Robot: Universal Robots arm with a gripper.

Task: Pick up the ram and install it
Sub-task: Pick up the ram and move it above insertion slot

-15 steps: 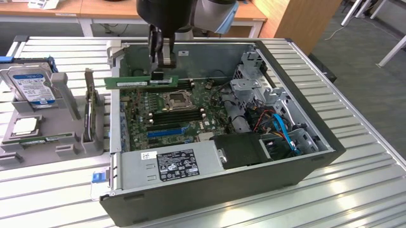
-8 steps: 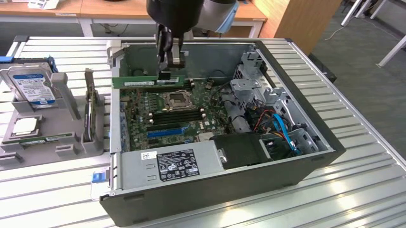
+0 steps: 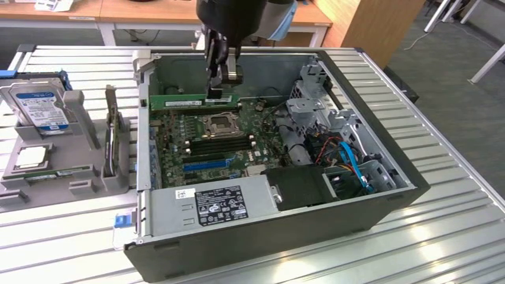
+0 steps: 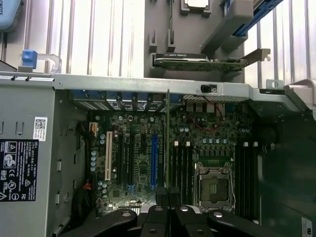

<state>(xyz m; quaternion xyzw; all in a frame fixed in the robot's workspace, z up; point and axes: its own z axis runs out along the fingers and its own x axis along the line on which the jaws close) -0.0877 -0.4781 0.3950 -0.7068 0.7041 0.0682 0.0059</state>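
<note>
gripper (image 3: 216,93) | jaws clamped on the ram (image 3: 185,102) | ram held on its long edge, level, above the board, on the CPU socket's blue-slot side

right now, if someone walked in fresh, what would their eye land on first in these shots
The open computer case lies on the slatted table, its green motherboard exposed. Inside it, over the board, the gripper is shut on the ram, a long green stick. At the exterior view's left a hard drive stands in a grey holder.
</note>
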